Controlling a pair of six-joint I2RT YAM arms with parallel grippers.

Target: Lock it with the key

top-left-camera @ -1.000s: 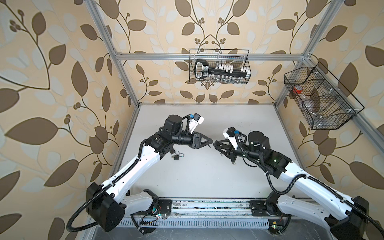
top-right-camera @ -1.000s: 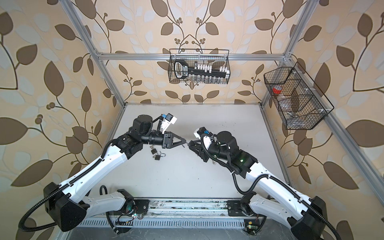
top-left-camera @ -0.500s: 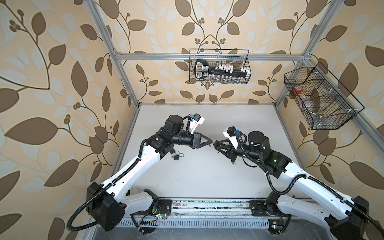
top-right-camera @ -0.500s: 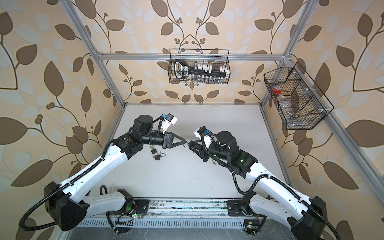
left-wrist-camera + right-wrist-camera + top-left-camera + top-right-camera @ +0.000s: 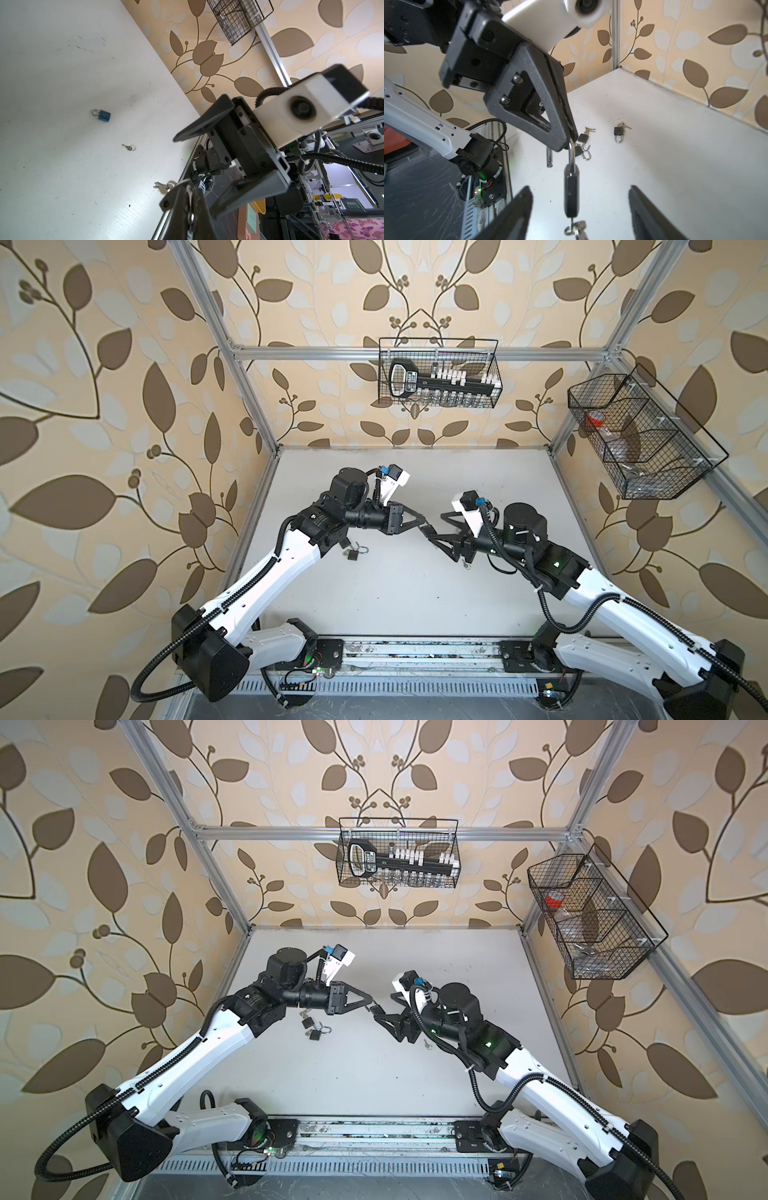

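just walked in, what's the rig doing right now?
The left gripper is shut on the shackle of a dark padlock, which hangs from it with a key in its base. The right gripper stands open, one finger on each side of that padlock, apparently not touching it. Spare padlocks with keys lie on the table.

White scuffed counter (image 5: 52, 166): one blue padlock (image 5: 101, 115), shackle closed; one ringed key (image 5: 128, 147) near it. Dark padlock's shackle in my left claw (image 5: 188, 187), pinched tight. My right claw (image 5: 194, 174) opposite, jaws wide.
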